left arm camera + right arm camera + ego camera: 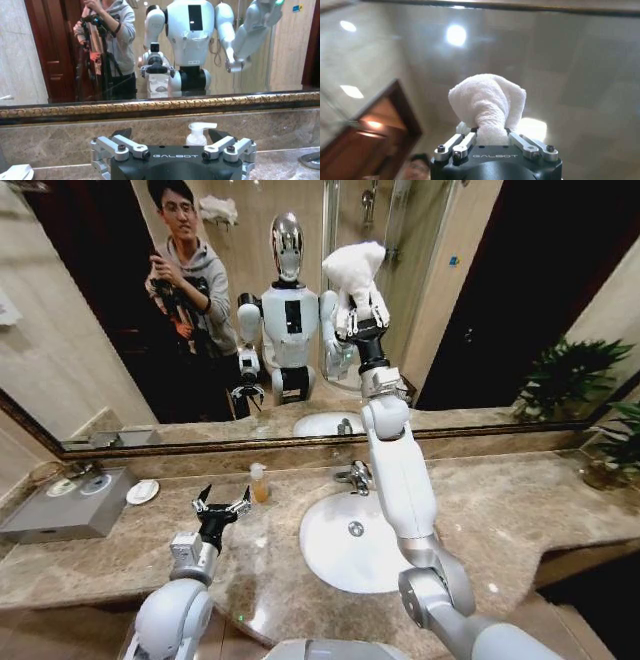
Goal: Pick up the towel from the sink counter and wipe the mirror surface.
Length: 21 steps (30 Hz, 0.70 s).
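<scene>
The right arm reaches straight up in the middle of the frame. Its right hand (361, 319) squeezes the small fluffy white towel (354, 272), which stands tall, pointing up against the wide dark-framed wall mirror (470, 300). The left hand (221, 505) rests low at the lower left over the brown marble bench (510, 510), its fingers spread wide, holding nothing.

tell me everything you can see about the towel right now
The towel is a small white terry cloth, thick and soft-looking, plain and unmarked. It is bunched into a rounded lump, its lower end pinched between the fingers of the right gripper, which is shut on it. The arm holds it raised high against the mirror, well above the sink counter. In the right wrist view the bunched towel stands up from the gripper toward the glass.
</scene>
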Tool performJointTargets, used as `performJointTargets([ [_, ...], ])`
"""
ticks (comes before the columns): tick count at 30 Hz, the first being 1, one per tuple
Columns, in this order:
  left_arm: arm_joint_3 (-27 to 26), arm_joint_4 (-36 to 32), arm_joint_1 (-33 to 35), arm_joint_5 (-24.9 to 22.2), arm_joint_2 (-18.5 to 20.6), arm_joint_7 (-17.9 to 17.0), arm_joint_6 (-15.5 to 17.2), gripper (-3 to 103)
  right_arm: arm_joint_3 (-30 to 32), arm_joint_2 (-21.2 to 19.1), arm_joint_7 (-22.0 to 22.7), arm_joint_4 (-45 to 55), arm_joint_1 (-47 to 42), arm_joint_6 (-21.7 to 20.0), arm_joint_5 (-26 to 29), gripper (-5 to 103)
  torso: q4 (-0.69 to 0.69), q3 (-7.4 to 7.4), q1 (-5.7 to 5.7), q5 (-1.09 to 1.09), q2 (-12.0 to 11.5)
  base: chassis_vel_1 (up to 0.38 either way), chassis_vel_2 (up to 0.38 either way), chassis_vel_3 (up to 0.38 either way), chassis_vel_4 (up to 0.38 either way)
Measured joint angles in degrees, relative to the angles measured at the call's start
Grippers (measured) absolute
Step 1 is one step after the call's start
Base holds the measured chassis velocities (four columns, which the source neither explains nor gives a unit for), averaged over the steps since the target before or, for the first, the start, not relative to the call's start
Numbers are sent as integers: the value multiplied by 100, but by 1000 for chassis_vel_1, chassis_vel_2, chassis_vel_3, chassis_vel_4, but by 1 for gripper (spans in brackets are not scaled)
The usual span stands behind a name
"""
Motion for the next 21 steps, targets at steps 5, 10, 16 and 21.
performJointTargets([
  [5,2,0,1,0,0,2,0,100,-704,-1,-44,-61,-232,68,-183,18,4,1,-2,-8,-1,0,0,0,0],
  [10,0,0,2,0,0,1,0,100,-584,1,-44,-61,-249,110,-192,18,5,-1,-4,-7,0,0,0,0,0],
  [16,1,0,0,0,1,1,0,100,353,2,110,92,48,11,180,18,-1,-1,-3,-4,0,0,0,0,0],
  [21,1,0,0,0,0,1,0,100,1303,1,180,-70,644,-161,618,18,-5,-2,-3,-3,1,0,0,0,0],
])
